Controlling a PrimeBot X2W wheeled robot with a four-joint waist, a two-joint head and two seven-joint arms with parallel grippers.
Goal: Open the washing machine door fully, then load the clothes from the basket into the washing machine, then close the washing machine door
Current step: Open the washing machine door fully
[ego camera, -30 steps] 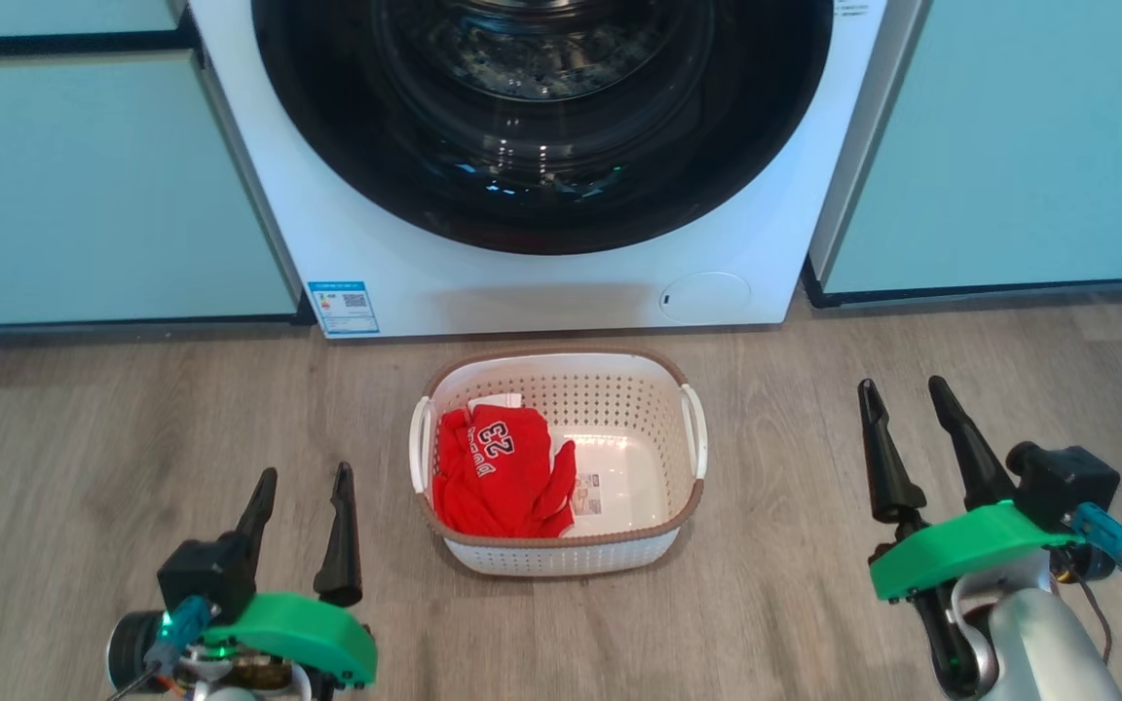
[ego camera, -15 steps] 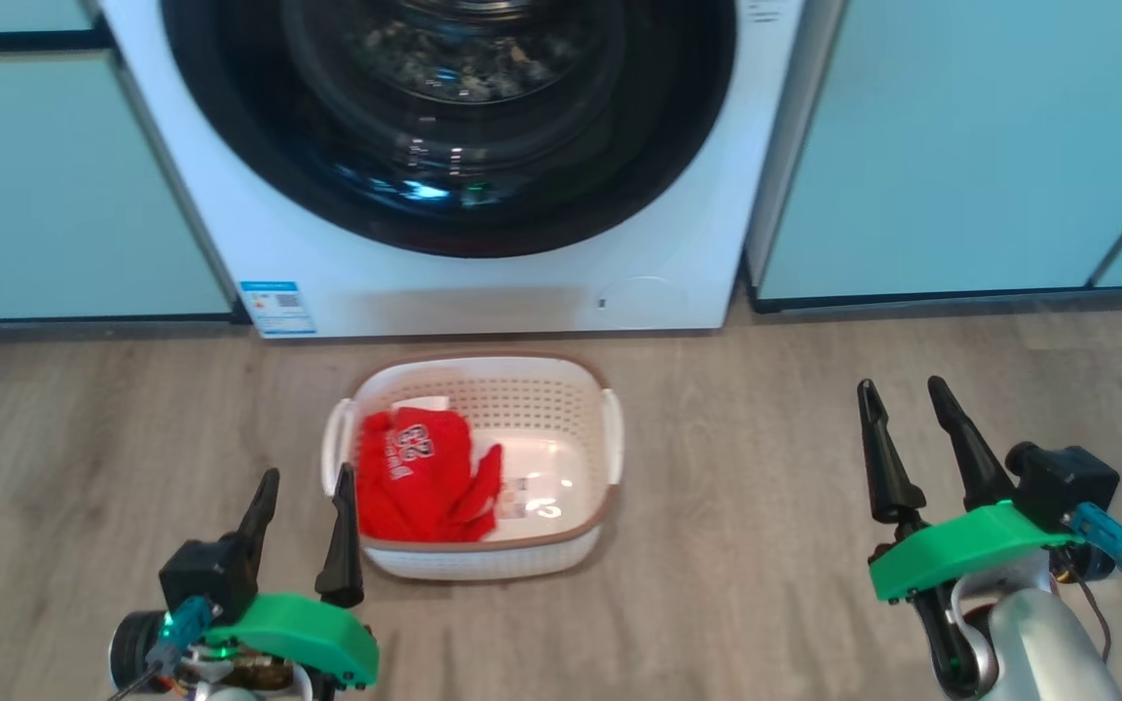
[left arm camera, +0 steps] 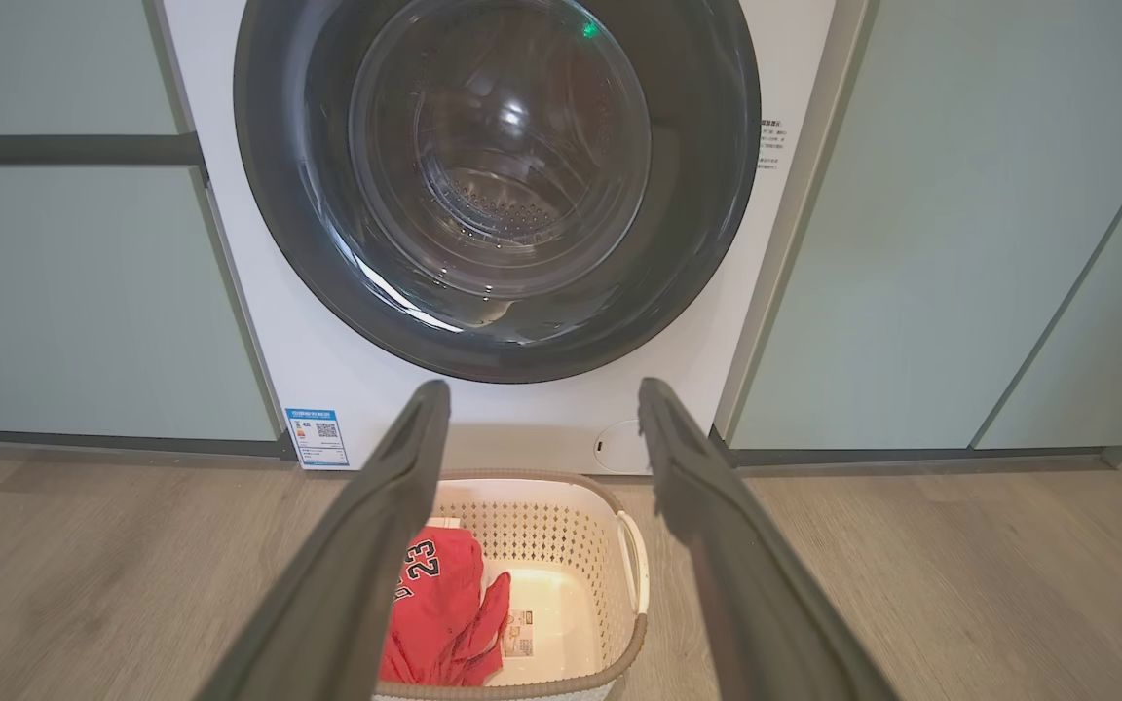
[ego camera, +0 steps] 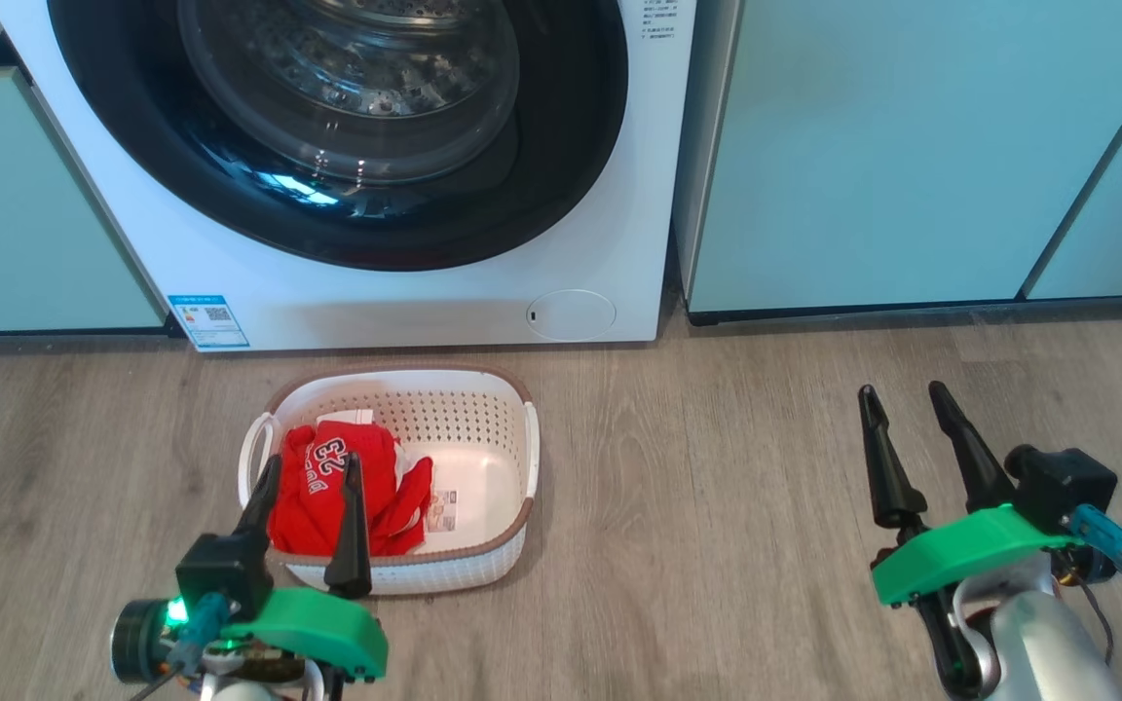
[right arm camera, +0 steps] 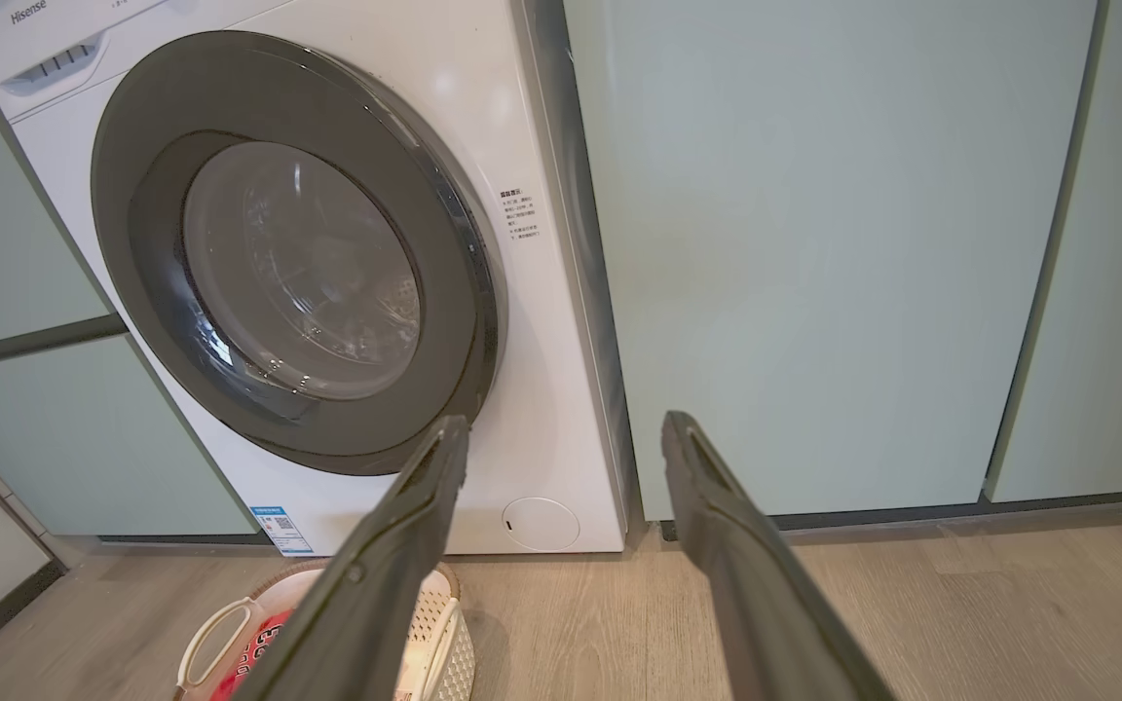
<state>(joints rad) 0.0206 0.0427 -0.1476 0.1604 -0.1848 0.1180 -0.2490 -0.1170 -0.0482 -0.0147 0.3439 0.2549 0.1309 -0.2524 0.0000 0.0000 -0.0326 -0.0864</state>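
door: washing machine door shut flush on the washing machine | load: clothes heaped in the basket, on the floor before the machine | left tool: released, empty, by the basket | right tool: released, empty, well apart

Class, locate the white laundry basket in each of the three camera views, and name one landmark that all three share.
Head view: the basket sits lower left of centre, partly behind the left pincer.
Left wrist view: bottom centre, between that pincer's two fingers.
Right wrist view: bottom left corner, partly behind a finger of the right pincer.
Shared landmark: the blue sticker low on the washing machine front.
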